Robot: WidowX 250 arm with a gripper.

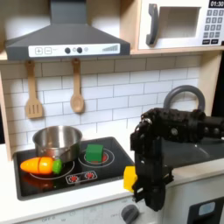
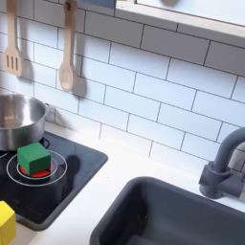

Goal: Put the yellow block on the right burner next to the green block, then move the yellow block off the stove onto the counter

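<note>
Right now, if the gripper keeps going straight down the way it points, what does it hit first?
Probably the white counter just past the stove's front corner. The gripper points down, nearly shut beside the yellow block, so the fingertips would likely land first. Depth is unclear, so it might clip the stove edge.

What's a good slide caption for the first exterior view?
WidowX gripper is beside the yellow block at the stove's front right corner; the green block sits on a burner.
</note>
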